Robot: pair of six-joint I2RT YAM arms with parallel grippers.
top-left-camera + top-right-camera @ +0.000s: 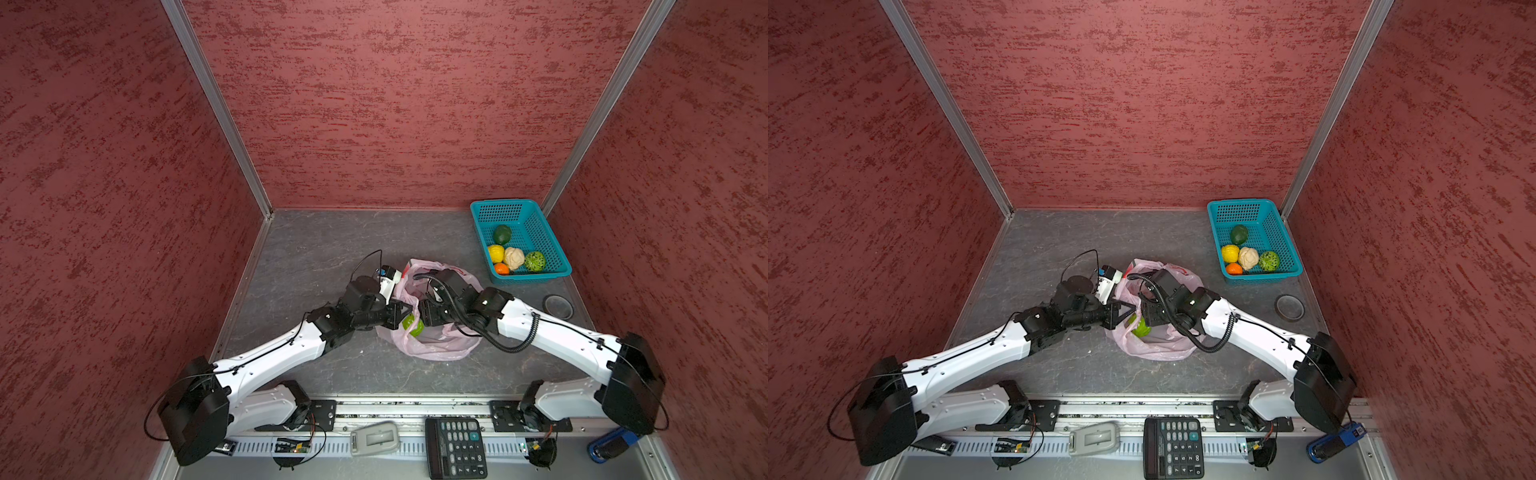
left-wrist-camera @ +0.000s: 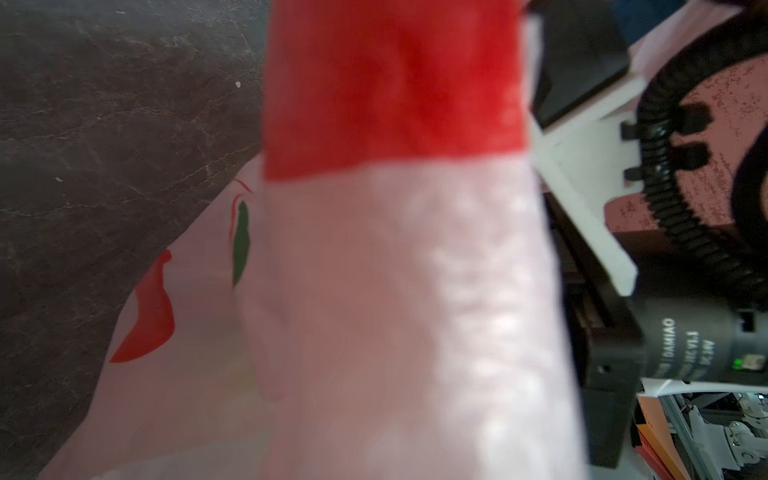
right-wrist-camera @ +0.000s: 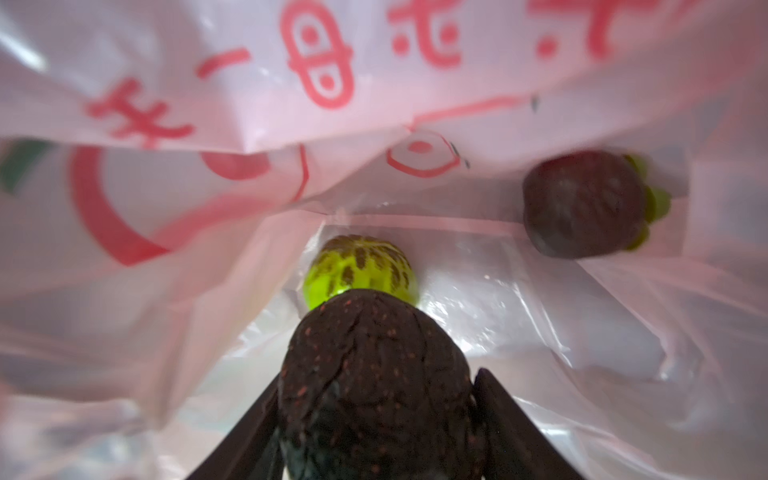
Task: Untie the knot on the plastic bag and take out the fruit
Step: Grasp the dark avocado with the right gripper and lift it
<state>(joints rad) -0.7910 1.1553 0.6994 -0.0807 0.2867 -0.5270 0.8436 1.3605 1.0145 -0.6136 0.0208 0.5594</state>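
Observation:
The pale-pink plastic bag point(image 1: 432, 351) point(image 1: 1156, 352) lies open mid-table. No knot shows. My left gripper point(image 1: 409, 309) point(image 1: 1133, 309) is at the bag's left rim and holds the film up. The film point(image 2: 374, 291) covers the left wrist view and hides the jaws. My right gripper point(image 3: 376, 382) reaches inside the bag point(image 3: 208, 291), shut on a dark brown fruit point(image 3: 374, 365). Deeper in lie a light green netted fruit point(image 3: 359, 270) point(image 1: 412, 325) point(image 1: 1140, 327) and another dark brown fruit point(image 3: 582, 203).
A teal basket point(image 1: 552, 249) point(image 1: 1283, 249) at the back right holds several fruit. A black round lid point(image 1: 559, 306) lies in front of it. A calculator point(image 1: 456, 446), a grey device point(image 1: 375, 437) and a blue object point(image 1: 611, 446) sit beyond the front rail. Red walls enclose three sides.

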